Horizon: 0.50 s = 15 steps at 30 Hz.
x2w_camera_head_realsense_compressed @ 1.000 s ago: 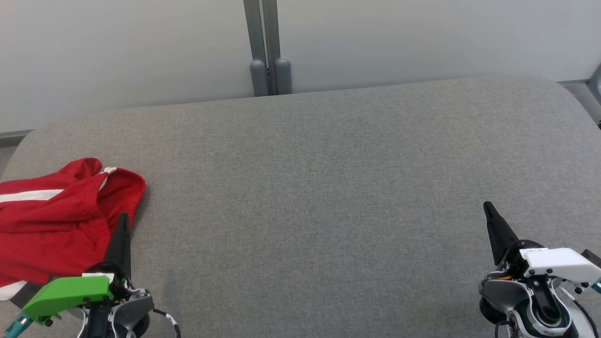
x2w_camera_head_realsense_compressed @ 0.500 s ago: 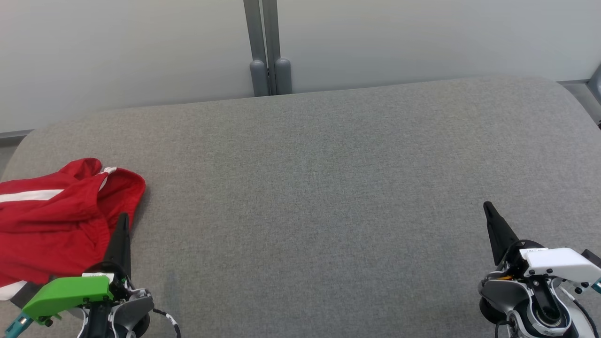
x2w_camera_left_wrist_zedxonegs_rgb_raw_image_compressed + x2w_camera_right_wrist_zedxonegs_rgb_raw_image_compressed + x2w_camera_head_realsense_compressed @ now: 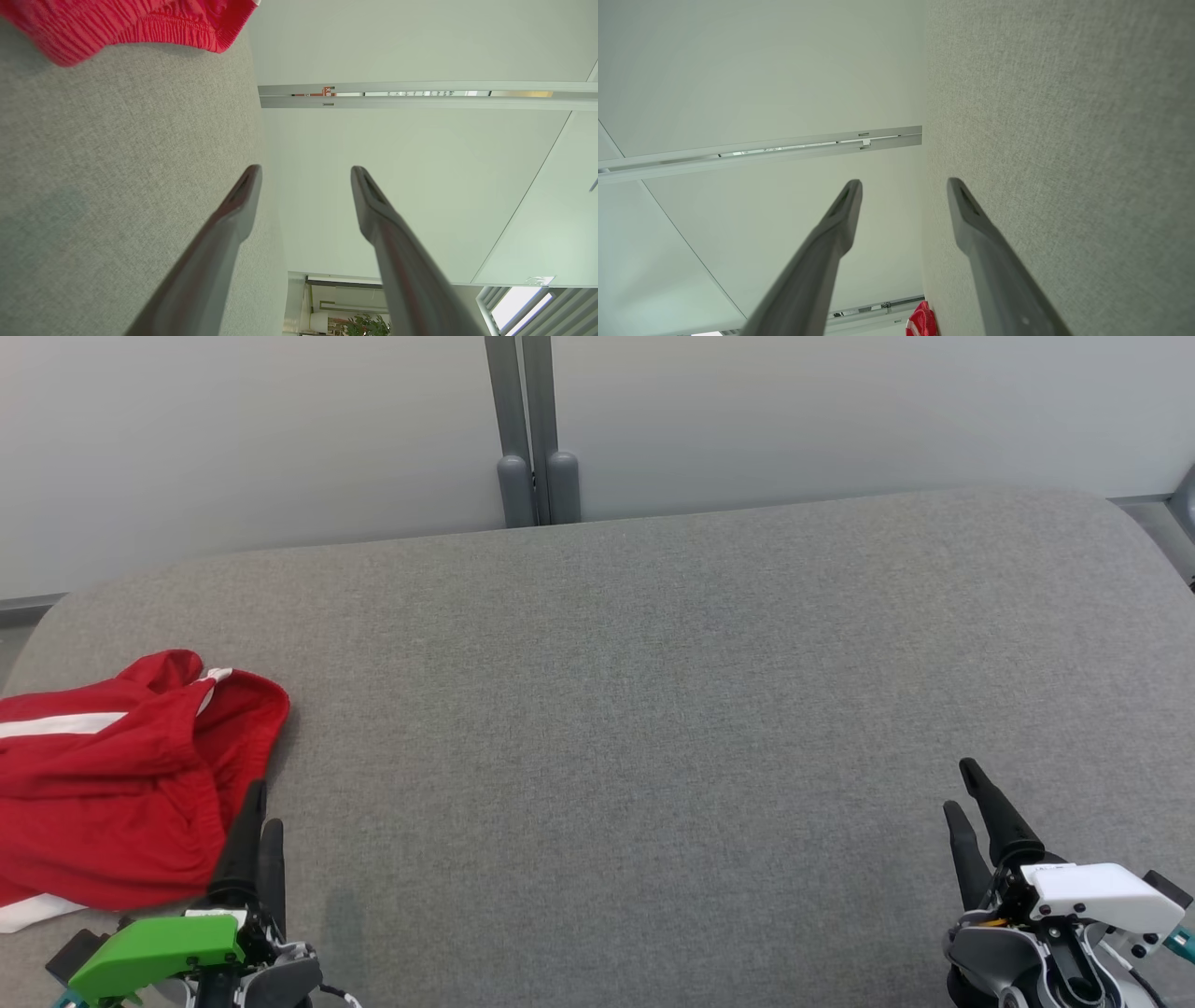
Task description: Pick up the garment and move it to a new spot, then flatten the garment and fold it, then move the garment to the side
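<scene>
A crumpled red garment (image 3: 121, 784) with a white stripe lies at the far left of the grey table, partly cut off by the view's edge. My left gripper (image 3: 263, 807) stands open just right of the garment's near edge, nothing between its fingers. In the left wrist view the left gripper (image 3: 306, 170) is spread wide and the garment's elastic hem (image 3: 131, 23) shows at the top left. My right gripper (image 3: 959, 786) is open and empty at the lower right. The right wrist view shows the right gripper (image 3: 903, 183) apart, with a bit of the garment (image 3: 922, 322) far off.
The grey fabric-covered table (image 3: 653, 691) has rounded far corners. A pale wall with a grey post (image 3: 532, 429) stands behind it. A grey floor strip (image 3: 28, 607) shows past the far left corner.
Both grippers have opened from shut. Each has also drawn back a little toward the near edge. The garment has not moved.
</scene>
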Motion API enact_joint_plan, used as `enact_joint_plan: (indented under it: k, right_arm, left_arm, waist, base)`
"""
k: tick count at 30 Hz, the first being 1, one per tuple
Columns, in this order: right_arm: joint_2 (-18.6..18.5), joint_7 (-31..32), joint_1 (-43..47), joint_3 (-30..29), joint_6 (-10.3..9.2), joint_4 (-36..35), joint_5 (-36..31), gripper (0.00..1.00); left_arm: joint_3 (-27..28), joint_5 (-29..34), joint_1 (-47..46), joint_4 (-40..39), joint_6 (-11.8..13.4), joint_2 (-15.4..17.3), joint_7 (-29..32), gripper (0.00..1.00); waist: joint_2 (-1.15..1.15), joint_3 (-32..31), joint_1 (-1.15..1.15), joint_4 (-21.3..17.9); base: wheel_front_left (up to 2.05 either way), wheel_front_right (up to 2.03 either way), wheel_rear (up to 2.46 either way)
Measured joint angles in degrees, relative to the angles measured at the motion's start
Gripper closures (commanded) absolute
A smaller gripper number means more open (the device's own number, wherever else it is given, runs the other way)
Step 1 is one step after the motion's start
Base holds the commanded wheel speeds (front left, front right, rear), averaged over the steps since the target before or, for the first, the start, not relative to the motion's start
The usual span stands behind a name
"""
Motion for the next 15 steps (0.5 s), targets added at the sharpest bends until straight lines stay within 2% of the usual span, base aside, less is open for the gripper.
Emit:
enact_joint_plan:
  k: [9, 15]
  right_arm:
    - [0.0, -1.5, 0.0, 2.0, 0.0, -2.1, 0.4, 0.0]
    - [-0.1, -2.9, -0.1, 3.4, 0.0, -3.9, -0.5, 0.0]
  left_arm:
    - [-1.3, 0.5, 0.0, -1.6, 0.0, 0.0, -2.5, 0.0]
    - [-2.0, 4.4, -0.1, -2.9, 0.0, 0.0, -4.1, 0.0]
  waist:
    - [0.0, 0.1, 0.0, 0.2]
    - [0.0, 0.1, 0.0, 0.3]
  base:
    - [0.0, 0.0, 0.0]
    - [0.0, 0.0, 0.0]
